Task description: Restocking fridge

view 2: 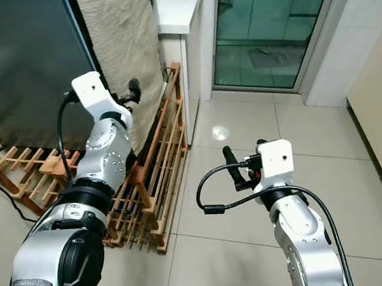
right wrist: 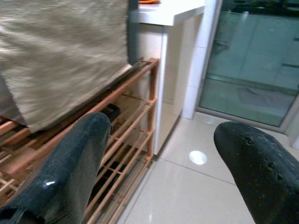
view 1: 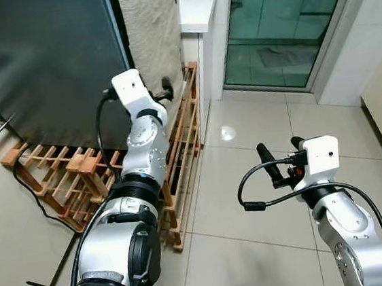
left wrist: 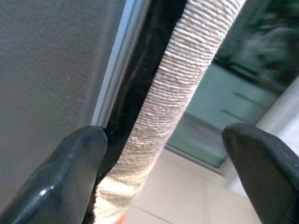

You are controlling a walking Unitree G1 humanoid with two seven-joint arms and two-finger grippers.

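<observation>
The fridge [view 1: 39, 63] is the big dark box at the robot's left, standing on a wooden rack [view 1: 78, 179]. Its door is shut. A rough tan cloth [view 1: 152, 38] hangs down its side, next to the door's edge.

The left claw [view 1: 160, 91] is up at that edge. Its two black fingers [left wrist: 70, 163] are spread apart and hold nothing. In the left wrist view one finger sits near the dark gap beside the door, and the cloth's edge runs up between the two fingers. That edge runs straight up and down, so the claw likely has to hook in from the side and pull the door toward the robot.

The right claw [view 1: 279, 153] hangs over the floor tiles [view 1: 252, 205], well apart from the fridge. It is also spread wide and empty. The left arm is much nearer, so the door looks like its job.

No food to put in can be seen yet
</observation>
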